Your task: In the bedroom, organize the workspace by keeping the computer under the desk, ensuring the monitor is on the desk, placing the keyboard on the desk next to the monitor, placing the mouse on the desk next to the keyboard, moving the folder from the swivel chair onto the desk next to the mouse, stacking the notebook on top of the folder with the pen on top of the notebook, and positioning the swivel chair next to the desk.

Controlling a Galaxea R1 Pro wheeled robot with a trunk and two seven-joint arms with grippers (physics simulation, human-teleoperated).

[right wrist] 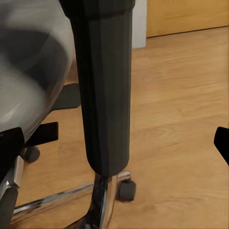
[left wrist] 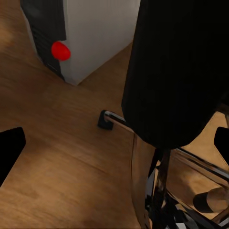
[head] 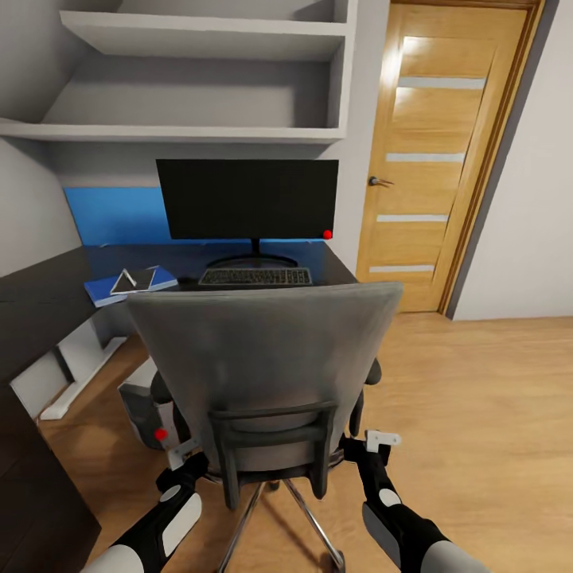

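The grey upholstered swivel chair (head: 267,366) faces the glossy black surface (head: 48,298). At either side of its seat, left claw (left wrist: 114,143) and right claw (right wrist: 114,138) are both spread, gripping nothing.

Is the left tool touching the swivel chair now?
Cannot tell. In the head view the left tool sits beside the swivel chair, but the seat's edge hides any gap or contact.

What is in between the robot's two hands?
The swivel chair: in the head view its grey back and black frame fill the stretch between the left gripper and right gripper, one on each side.
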